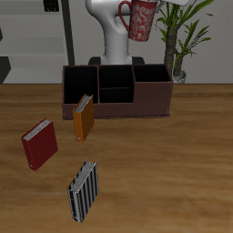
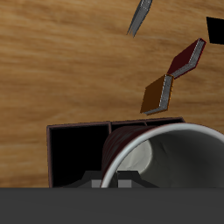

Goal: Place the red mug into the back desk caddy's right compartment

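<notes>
The red mug (image 1: pixel 141 20) hangs high above the table, over the end of the dark-brown back desk caddy (image 1: pixel 116 107) nearest the plant. The right compartment (image 1: pixel 152 75) lies below it, open and dark inside. In the exterior view my gripper is hidden above the mug at the frame's edge. In the wrist view my gripper (image 2: pixel 118 182) is shut on the mug's rim. The mug's (image 2: pixel 171 162) whitish inside fills much of that view, with the compartment (image 2: pixel 74 157) below and beside it.
An orange book (image 1: pixel 84 116) stands just in front of the caddy. A red book (image 1: pixel 39 144) and a striped book (image 1: pixel 83 191) lie nearer the table's front edge. A potted plant (image 1: pixel 182 36) stands beside the caddy's end, close to the mug.
</notes>
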Controlling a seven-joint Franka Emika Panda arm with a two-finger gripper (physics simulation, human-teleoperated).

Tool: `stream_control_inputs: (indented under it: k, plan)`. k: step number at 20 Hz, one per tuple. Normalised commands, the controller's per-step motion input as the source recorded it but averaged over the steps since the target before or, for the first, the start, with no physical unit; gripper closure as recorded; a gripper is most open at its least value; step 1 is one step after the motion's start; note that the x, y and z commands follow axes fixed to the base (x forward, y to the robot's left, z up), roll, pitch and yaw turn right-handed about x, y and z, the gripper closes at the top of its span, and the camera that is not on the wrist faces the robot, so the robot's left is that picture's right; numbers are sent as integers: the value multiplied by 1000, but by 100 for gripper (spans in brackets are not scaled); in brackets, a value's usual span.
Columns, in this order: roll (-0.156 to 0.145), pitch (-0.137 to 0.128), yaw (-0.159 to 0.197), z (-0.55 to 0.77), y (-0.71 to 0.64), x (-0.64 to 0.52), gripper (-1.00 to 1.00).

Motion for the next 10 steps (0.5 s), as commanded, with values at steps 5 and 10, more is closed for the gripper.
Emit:
stream_control_inputs:
  k: [5,10]
  plan:
    - [-4,21,-19,-84,202,-92,100]
    - [-21,21,2,-141,105,47,100]
